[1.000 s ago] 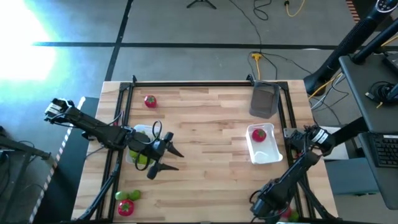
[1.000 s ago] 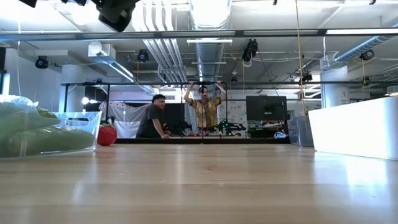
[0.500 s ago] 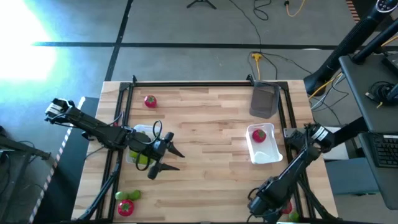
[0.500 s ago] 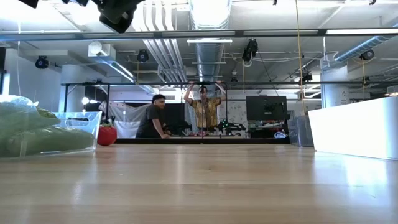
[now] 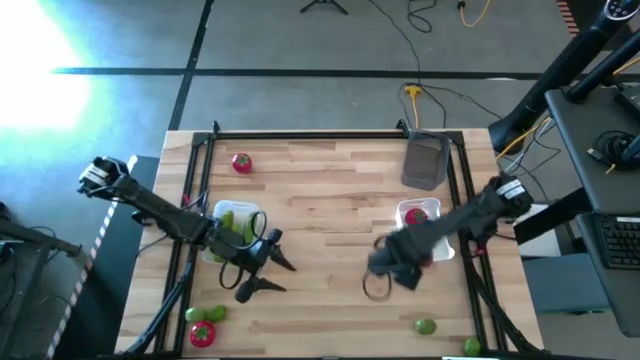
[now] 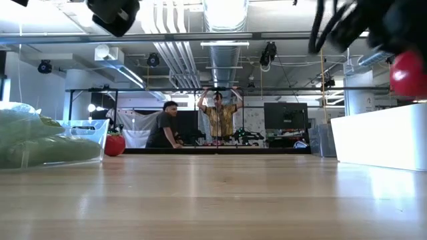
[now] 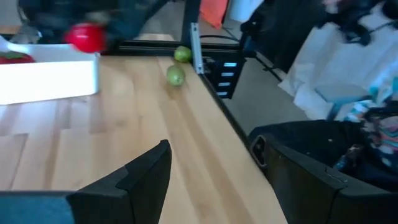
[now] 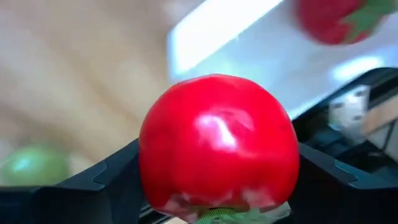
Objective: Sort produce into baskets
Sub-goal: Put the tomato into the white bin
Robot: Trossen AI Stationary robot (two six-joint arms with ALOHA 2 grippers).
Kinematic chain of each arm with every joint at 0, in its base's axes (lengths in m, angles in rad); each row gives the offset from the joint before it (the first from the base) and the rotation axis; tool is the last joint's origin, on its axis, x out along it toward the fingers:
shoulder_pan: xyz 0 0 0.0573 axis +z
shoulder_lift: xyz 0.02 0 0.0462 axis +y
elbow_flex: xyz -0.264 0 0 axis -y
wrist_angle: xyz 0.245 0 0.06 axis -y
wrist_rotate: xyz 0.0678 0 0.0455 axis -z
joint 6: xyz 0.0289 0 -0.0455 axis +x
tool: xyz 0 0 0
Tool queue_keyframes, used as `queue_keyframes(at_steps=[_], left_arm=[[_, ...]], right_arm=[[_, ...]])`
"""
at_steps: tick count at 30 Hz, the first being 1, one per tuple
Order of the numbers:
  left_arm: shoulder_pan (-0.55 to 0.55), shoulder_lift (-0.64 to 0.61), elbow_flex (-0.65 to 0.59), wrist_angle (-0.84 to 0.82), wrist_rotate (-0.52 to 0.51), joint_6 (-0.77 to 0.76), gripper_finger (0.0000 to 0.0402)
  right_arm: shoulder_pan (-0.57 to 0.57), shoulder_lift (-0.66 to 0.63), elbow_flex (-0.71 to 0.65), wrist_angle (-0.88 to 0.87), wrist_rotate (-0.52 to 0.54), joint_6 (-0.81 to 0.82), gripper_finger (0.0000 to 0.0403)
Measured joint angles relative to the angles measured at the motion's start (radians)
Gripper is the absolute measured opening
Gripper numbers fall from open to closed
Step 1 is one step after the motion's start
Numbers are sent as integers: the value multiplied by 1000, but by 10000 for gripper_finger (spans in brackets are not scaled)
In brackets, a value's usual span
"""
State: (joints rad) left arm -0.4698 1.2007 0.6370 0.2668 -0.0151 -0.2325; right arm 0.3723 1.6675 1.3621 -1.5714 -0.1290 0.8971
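My right gripper (image 5: 388,264) hangs over the table's middle right, just left of the white basket (image 5: 440,250), and is shut on a red tomato (image 8: 217,146). The tomato also shows high up in the low view (image 6: 407,72). Another tomato (image 5: 418,213) lies in that basket. My left gripper (image 5: 262,274) is open and empty, next to the clear basket (image 5: 232,222) that holds green cucumbers (image 6: 40,150). A grey basket (image 5: 425,160) stands at the far right. Loose tomatoes (image 5: 241,162) (image 5: 203,334) and limes (image 5: 212,314) (image 5: 425,326) lie on the table. My right gripper pinches the tomato by two opposite sides (image 8: 152,168) between its two fingers (image 8: 109,180). The tomato is lifted clear of the table, and its green top (image 8: 224,215) shows at its lower edge in the right wrist view.
Black frame rails (image 5: 200,170) run along the table's left and right sides. Another lime (image 5: 470,347) lies at the table's near right corner. Bare wood (image 5: 330,190) lies between the baskets. People stand in the room beyond the far edge (image 6: 217,120).
My right gripper has swung from the table's near right corner up and toward the far edge and the left, carrying the tomato clear of the table to beside the white basket. A lime it covered now shows. My left gripper has shifted a little toward the near edge.
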Motion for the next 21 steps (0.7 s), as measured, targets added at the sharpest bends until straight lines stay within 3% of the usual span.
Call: queue_keyframes(at_steps=[8,15,21], left_arm=[[-26,-8,-6,-66,0,-62,240],[-26,-8,-9,-67,-1,-65,240],[-25,-10,-9,-60,-2,-37,240]], right_arm=[[-208,-42,-207,33,-2,-165,293],[-261,-51,-317,202,-9,-193,296],[-268,-52,-362,243,-6,-192,325]])
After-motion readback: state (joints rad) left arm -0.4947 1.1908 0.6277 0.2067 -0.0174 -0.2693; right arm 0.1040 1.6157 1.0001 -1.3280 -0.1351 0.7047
